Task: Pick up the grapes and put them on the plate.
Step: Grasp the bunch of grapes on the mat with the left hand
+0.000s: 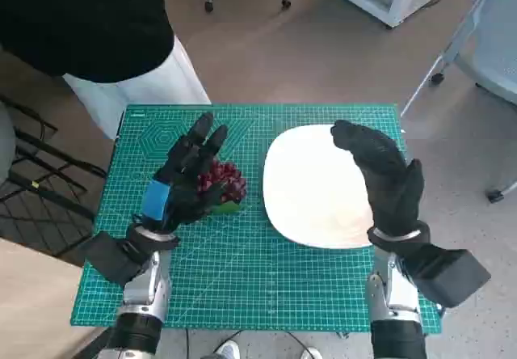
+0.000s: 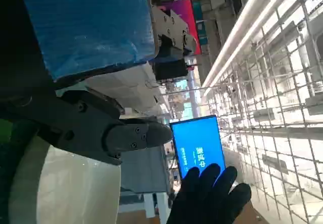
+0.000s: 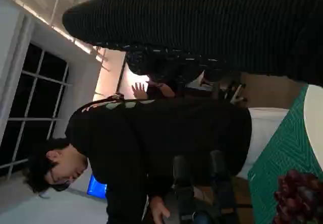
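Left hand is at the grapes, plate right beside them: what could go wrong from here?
The left hand covers only part of the grapes, so a loose hold might shed some on the green mat. The right hand hangs over the plate and may block the drop.

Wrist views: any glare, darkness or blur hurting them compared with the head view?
Head view: evenly lit and sharp; grapes and plate read clearly. Left wrist view: ceiling light strips blow out; the left hand is dark. Right wrist view: dim, with the right hand a near-black band and the grapes soft at the edge.
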You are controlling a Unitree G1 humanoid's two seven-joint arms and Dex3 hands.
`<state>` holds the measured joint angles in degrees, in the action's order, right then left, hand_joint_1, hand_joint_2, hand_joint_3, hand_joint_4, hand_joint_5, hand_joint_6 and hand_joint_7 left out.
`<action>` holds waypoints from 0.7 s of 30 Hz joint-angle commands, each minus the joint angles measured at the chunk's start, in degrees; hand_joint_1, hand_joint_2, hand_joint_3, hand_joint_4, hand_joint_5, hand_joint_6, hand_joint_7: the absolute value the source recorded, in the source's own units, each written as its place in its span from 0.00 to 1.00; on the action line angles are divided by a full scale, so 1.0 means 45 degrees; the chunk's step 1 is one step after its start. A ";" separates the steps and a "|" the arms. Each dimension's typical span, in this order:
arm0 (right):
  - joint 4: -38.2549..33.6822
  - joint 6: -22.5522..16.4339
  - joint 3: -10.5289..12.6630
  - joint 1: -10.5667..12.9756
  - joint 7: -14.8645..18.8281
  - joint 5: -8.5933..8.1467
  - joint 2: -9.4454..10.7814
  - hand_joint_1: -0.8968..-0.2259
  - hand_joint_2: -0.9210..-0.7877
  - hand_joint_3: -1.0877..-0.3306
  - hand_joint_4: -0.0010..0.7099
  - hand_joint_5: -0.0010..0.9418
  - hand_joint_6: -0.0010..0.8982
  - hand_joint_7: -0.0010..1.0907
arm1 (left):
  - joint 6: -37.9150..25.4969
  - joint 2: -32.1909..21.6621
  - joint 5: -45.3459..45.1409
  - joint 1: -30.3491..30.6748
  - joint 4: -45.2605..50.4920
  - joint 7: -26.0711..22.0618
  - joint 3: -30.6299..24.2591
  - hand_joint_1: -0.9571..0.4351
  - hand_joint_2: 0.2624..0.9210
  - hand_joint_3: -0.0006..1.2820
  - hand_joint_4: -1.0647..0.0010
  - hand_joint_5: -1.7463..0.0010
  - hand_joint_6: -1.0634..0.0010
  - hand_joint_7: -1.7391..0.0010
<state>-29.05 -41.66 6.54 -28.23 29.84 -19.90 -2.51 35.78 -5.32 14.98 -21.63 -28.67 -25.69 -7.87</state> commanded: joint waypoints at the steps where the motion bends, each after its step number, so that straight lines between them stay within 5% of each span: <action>1: -0.0099 0.0051 -0.0007 0.0151 0.0015 0.0135 -0.0002 0.33 0.00 0.50 0.53 0.01 0.02 0.50 | -0.0180 -0.0124 0.0260 0.0182 0.0247 -0.0117 -0.0095 0.36 1.00 0.32 0.73 1.00 0.71 1.00; 21: -0.0154 -0.0118 0.0007 0.0230 -0.0092 0.0322 0.0013 0.33 0.00 0.50 0.54 0.01 0.01 0.51 | -0.0159 -0.0176 0.0299 0.0293 0.0362 -0.0144 -0.0188 0.36 1.00 0.32 0.73 1.00 0.71 1.00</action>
<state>-29.17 -42.26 6.53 -28.21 29.74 -18.91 -2.51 34.87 -5.87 16.18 -21.00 -27.82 -26.38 -8.50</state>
